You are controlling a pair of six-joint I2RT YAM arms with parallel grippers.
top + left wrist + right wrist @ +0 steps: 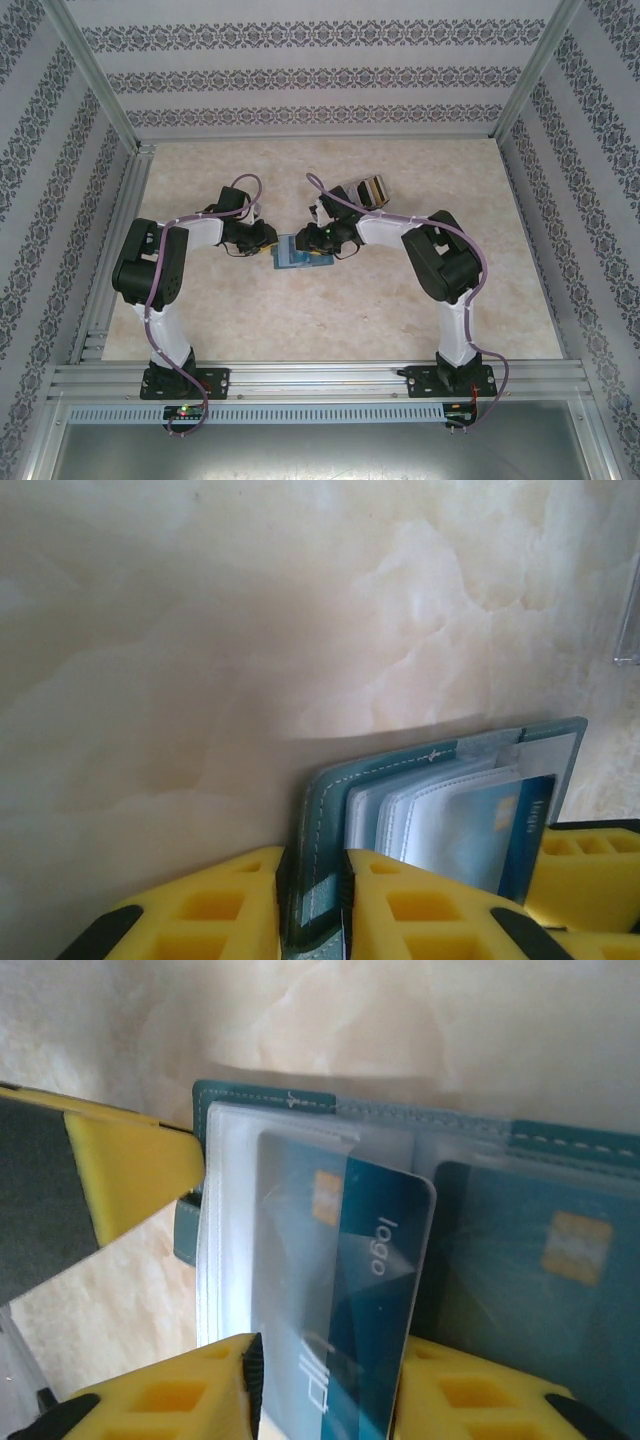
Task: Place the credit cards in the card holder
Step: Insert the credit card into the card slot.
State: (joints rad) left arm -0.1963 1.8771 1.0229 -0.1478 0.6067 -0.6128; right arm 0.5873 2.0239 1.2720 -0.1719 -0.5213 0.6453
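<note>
The teal card holder (298, 254) lies open on the table between both grippers. My left gripper (315, 905) is closing on the card holder's (440, 765) left edge, by its dark tab. My right gripper (325, 1395) is partly open around the blue card (375, 1280) across its width. The card stands partly slid under the clear left pocket of the card holder (265, 1100). A second card with a gold chip (545, 1260) sits in the right pocket and looks blue-teal through the sleeve. In the top view the left gripper (264, 240) and the right gripper (326, 240) flank the card holder.
A grey see-through card stand (366, 190) stands just behind the right wrist, with something dark and yellowish in it; its edge (630, 610) shows in the left wrist view. Patterned walls and metal rails enclose the marble table (200, 320).
</note>
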